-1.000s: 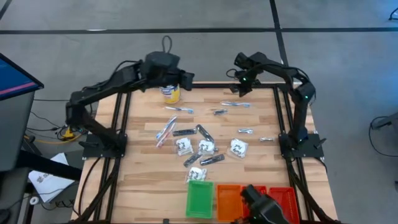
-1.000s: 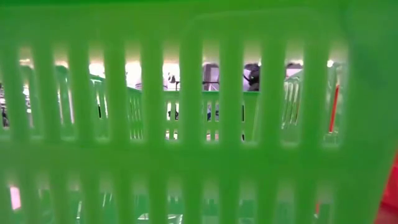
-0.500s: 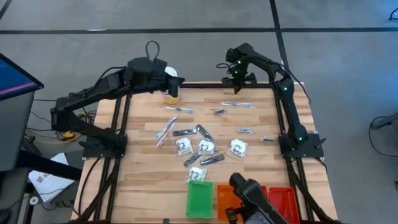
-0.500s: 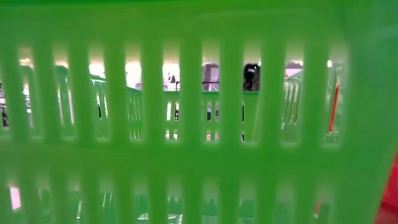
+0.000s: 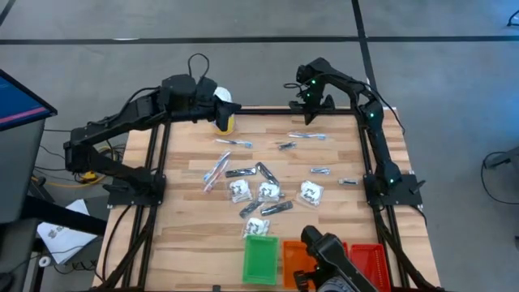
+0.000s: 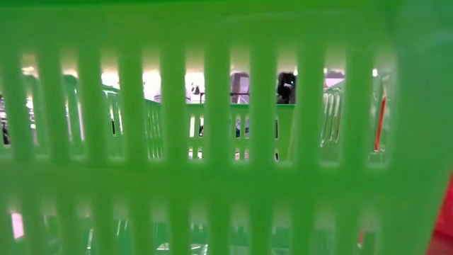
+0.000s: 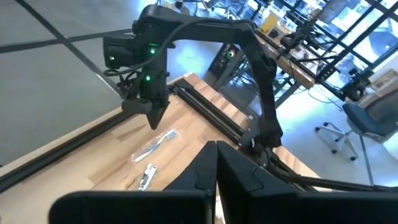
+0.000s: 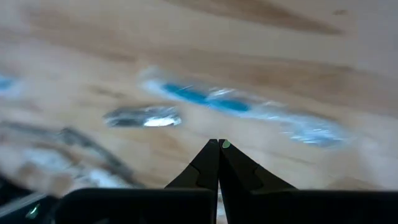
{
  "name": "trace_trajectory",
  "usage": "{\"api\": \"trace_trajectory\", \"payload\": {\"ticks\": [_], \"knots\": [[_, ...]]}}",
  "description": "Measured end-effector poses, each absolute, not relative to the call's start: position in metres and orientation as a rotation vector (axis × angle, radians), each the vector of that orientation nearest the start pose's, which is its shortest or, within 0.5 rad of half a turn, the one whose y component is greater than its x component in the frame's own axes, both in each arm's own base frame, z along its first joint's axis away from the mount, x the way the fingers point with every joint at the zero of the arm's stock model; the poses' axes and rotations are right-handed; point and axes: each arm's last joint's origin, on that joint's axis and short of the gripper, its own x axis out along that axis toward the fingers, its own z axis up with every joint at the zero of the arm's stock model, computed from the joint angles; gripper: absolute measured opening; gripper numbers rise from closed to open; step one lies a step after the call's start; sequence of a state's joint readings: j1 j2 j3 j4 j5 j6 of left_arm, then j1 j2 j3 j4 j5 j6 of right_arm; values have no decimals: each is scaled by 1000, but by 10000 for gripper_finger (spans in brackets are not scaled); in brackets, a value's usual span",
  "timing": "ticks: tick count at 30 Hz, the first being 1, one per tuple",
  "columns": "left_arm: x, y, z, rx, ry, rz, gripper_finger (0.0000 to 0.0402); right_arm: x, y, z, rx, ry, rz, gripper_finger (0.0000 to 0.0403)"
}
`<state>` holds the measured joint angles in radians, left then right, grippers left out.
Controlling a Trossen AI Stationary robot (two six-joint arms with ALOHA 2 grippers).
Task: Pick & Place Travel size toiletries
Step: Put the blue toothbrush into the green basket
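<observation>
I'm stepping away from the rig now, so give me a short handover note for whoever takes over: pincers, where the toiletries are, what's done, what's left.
Left pincer: shut, empty, raised at the table's far edge by the yellow-labelled tub.
Right pincer: shut, empty, over the far right corner, above a blue-tinted stick.
Toiletries: all loose on the wooden table; white packets and dark tubes mid-table, sticks toward the far side.
Green tray, orange tray and red tray sit at the near edge; the green one looks empty.
Done: nothing placed that I can see.
Left: pick and place every item.
</observation>
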<state>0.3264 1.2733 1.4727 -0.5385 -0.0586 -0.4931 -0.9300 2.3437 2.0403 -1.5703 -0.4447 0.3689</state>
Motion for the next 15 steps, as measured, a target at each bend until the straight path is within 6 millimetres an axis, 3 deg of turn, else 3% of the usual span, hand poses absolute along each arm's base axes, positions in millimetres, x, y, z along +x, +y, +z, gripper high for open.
{"api": "trace_trajectory", "payload": {"ticks": [4,9,15], "knots": [[248,85,431,-503,245,446,0,271,-329,201,1383,1403,-459,0],[246,84,433,-479,242,428,0,269,-325,244,966,1366,-298,0],[246,84,433,-461,250,415,0,258,-339,301,289,1512,-594,0]]}}
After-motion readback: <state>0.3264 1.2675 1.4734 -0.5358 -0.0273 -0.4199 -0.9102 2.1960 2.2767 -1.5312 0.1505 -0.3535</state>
